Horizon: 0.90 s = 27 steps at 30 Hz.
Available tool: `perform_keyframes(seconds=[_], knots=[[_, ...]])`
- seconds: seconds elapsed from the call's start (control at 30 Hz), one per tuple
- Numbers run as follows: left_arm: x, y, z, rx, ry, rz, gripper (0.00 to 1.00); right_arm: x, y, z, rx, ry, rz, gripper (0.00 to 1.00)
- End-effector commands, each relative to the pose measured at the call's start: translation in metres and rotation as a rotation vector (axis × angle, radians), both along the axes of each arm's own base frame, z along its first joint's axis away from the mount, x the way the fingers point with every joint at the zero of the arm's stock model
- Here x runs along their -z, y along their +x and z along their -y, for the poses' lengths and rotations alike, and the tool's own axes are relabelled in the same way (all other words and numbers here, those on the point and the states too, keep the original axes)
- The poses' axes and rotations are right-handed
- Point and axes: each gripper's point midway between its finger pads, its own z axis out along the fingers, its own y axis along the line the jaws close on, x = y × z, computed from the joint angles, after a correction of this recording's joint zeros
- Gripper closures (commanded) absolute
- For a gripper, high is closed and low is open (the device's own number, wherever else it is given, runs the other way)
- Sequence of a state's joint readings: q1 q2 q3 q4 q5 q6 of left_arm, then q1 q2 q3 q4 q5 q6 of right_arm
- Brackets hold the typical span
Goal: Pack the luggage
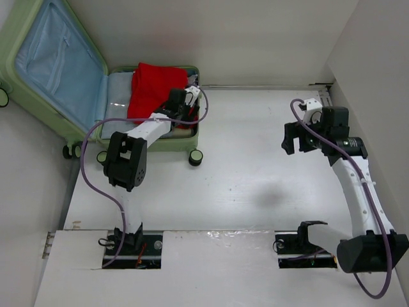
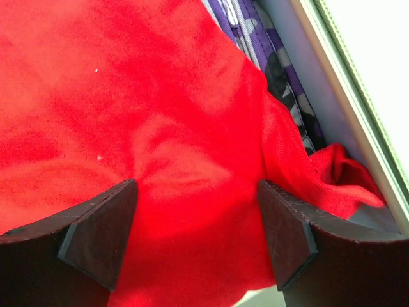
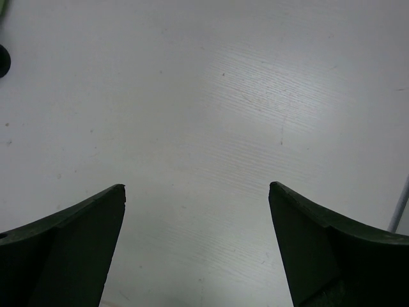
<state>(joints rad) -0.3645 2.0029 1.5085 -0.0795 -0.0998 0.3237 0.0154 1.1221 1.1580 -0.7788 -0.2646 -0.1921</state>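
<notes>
The luggage (image 1: 182, 142), a pale green hard-shell suitcase, lies open at the back left, its blue-lined lid (image 1: 57, 64) propped up to the left. A red garment (image 1: 153, 86) lies bunched in its base. My left gripper (image 1: 191, 94) hovers over the base's right part, open. In the left wrist view the left gripper (image 2: 195, 192) has its jaws wide apart just over the red garment (image 2: 128, 96). A purple patterned garment (image 2: 281, 70) lies beside it by the suitcase rim (image 2: 358, 109). My right gripper (image 1: 292, 137) is open and empty above the bare table (image 3: 204, 96).
The suitcase's black-and-green wheels (image 1: 195, 157) stick out at its near edge. One wheel (image 3: 2, 61) shows at the left edge of the right wrist view. White walls close the table at the back and right. A purple cable (image 1: 89, 166) loops beside the left arm.
</notes>
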Motion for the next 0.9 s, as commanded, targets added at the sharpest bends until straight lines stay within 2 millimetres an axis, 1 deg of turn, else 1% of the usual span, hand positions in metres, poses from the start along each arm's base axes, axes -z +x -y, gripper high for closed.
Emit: perform_keyframes(seconds=[0.0, 0.03, 0.07, 0.1, 0.13, 0.17, 0.2, 0.23, 0.27, 0.3, 0.33, 0.37, 0.4, 0.43, 0.47, 0.5, 0.53, 0.57, 0.6, 0.63, 0.67, 0.73, 0.77, 0.8, 0.83, 0.87], knots=[[0.032, -0.054, -0.015, -0.026, 0.053, -0.2, 0.26, -0.006, 0.001, 0.0, 0.036, 0.01, 0.018, 0.03], [0.02, -0.053, -0.011, -0.022, 0.022, -0.189, 0.24, -0.013, 0.005, -0.002, 0.027, 0.019, 0.032, 0.03], [0.0, -0.049, -0.009, -0.025, -0.011, -0.17, 0.22, -0.017, 0.008, -0.007, 0.01, 0.02, 0.036, 0.03], [-0.019, -0.047, -0.005, -0.021, -0.042, -0.147, 0.21, -0.013, 0.012, -0.01, 0.003, 0.01, 0.015, 0.03], [-0.049, -0.044, -0.006, -0.034, -0.087, -0.101, 0.18, -0.016, 0.017, -0.01, 0.025, -0.016, 0.021, 0.03], [-0.086, -0.036, -0.002, -0.038, -0.123, -0.035, 0.14, -0.03, 0.022, -0.027, -0.012, -0.023, 0.05, 0.03], [-0.104, -0.036, -0.008, -0.056, -0.14, -0.017, 0.11, -0.028, 0.034, -0.038, -0.022, -0.025, 0.047, 0.03], [-0.148, -0.031, -0.022, -0.114, -0.18, 0.061, 0.05, -0.045, 0.042, -0.059, -0.067, -0.033, 0.093, 0.03], [-0.156, -0.031, -0.031, -0.141, -0.19, 0.079, 0.02, -0.051, 0.051, -0.073, -0.09, -0.021, 0.108, 0.03], [-0.189, -0.03, -0.041, -0.172, -0.212, 0.134, 0.0, -0.056, 0.06, -0.088, -0.12, -0.015, 0.124, 0.03], [-0.207, -0.03, -0.051, -0.194, -0.217, 0.167, 0.0, -0.044, 0.08, -0.104, -0.144, -0.02, 0.102, 0.03], [-0.233, -0.034, -0.071, -0.231, -0.226, 0.218, 0.0, -0.045, 0.092, -0.118, -0.165, -0.017, 0.109, 0.01], [-0.255, -0.037, -0.08, -0.243, -0.24, 0.261, 0.0, -0.074, 0.109, -0.138, -0.192, 0.005, 0.178, 0.01], [-0.266, -0.042, -0.089, -0.237, -0.214, 0.289, 0.0, -0.051, 0.133, -0.156, -0.213, 0.0, 0.136, 0.01], [-0.288, -0.053, -0.107, -0.278, -0.193, 0.348, 0.0, -0.051, 0.147, -0.169, -0.235, 0.013, 0.141, 0.01], [-0.301, -0.057, -0.126, -0.322, -0.172, 0.391, 0.0, -0.087, 0.164, -0.192, -0.276, 0.061, 0.229, 0.01], [-0.316, -0.06, -0.141, -0.366, -0.152, 0.443, 0.0, -0.089, 0.178, -0.203, -0.285, 0.067, 0.244, 0.01], [-0.328, -0.064, -0.158, -0.416, -0.121, 0.484, 0.0, -0.053, 0.202, -0.223, -0.296, 0.069, 0.187, 0.01], [-0.34, -0.072, -0.192, -0.536, -0.069, 0.528, 0.0, -0.053, 0.214, -0.235, -0.317, 0.099, 0.196, 0.01], [-0.355, -0.078, -0.211, -0.605, -0.055, 0.57, 0.0, -0.084, 0.225, -0.252, -0.338, 0.143, 0.276, 0.01], [-0.365, -0.082, -0.227, -0.656, -0.031, 0.605, 0.0, -0.053, 0.244, -0.273, -0.343, 0.169, 0.251, 0.01], [-0.382, -0.096, -0.27, -0.797, 0.05, 0.655, 0.0, -0.05, 0.26, -0.292, -0.338, 0.227, 0.286, 0.03], [-0.4, -0.102, -0.284, -0.848, 0.063, 0.707, 0.0, -0.041, 0.267, -0.298, -0.337, 0.254, 0.289, 0.03], [-0.409, -0.107, -0.295, -0.894, 0.084, 0.731, 0.0, -0.04, 0.28, -0.307, -0.317, 0.312, 0.332, 0.04], [-0.41, -0.112, -0.318, -0.976, 0.148, 0.727, 0.0, -0.038, 0.28, -0.317, -0.319, 0.342, 0.347, 0.04], [-0.426, -0.117, -0.329, -1.019, 0.163, 0.773, 0.0, -0.014, 0.284, -0.32, -0.308, 0.352, 0.323, 0.05]])
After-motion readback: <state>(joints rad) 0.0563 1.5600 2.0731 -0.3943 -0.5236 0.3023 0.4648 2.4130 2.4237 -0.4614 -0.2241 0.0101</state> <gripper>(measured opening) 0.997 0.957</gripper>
